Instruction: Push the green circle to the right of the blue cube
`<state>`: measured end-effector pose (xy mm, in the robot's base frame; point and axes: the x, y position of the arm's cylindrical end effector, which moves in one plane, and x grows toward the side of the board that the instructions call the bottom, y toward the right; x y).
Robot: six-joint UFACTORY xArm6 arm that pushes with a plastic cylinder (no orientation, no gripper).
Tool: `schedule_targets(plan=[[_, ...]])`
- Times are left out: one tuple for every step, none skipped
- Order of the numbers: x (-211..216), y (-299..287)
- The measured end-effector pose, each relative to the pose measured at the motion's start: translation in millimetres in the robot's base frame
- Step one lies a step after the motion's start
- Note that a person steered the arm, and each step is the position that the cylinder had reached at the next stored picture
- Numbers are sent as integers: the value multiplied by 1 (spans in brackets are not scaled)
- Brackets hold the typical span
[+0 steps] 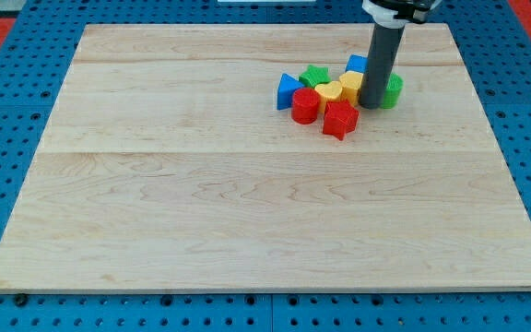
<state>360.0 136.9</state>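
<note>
The green circle point(393, 90) lies at the right end of a tight cluster of blocks near the board's top right. The dark rod partly hides its left side. The blue cube point(356, 65) sits just up and to the left of it, only its right edge behind the rod. My tip point(371, 105) rests on the board against the green circle's left edge, between it and a yellow block point(351, 87).
The cluster also holds a blue triangle point(289, 91), a green star point(315, 75), a second yellow block point(330, 93), a red cylinder point(304, 106) and a red star-like block point(340, 120). The wooden board point(247, 203) lies on a blue perforated table.
</note>
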Motion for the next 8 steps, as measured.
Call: schedule_targets(plan=[[-2, 3], [-2, 26], [-2, 43], [-2, 48], [-2, 56], [3, 70], [1, 78], [-31, 78]])
